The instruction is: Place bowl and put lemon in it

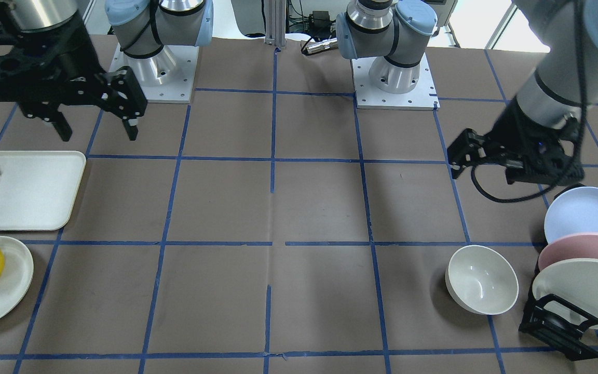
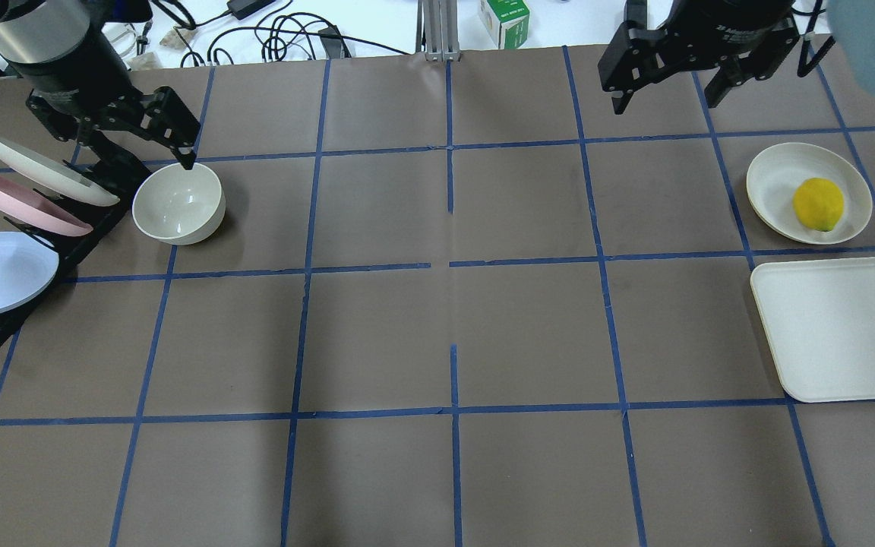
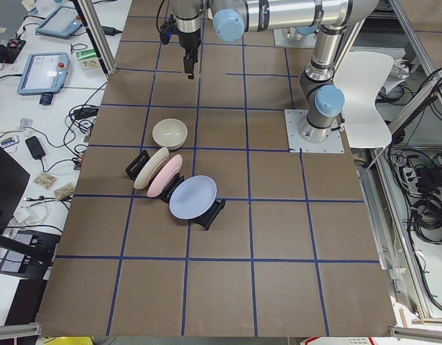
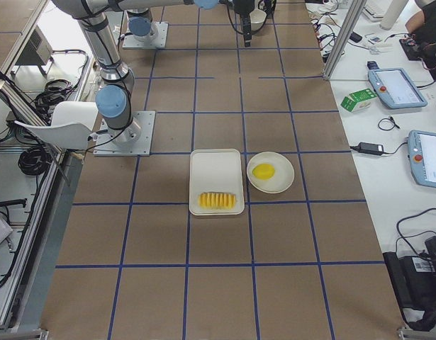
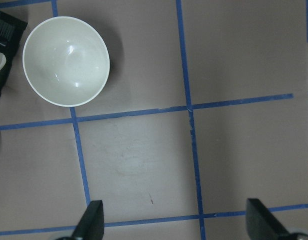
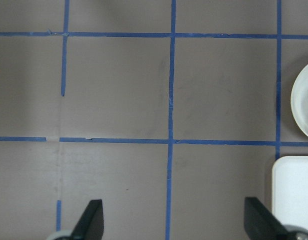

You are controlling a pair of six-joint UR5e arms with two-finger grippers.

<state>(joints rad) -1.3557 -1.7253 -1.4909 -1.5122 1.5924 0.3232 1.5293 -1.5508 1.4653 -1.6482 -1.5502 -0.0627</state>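
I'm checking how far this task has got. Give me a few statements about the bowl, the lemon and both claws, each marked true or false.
1. The lemon lies in the bowl. False: it lies on the round plate, and the bowl holds nothing.
2. The bowl stands upright on the table beside the plate rack. True.
3. The left claw is shut on the bowl. False: it is open and holds nothing.
4. The right claw is open and holds nothing. True.
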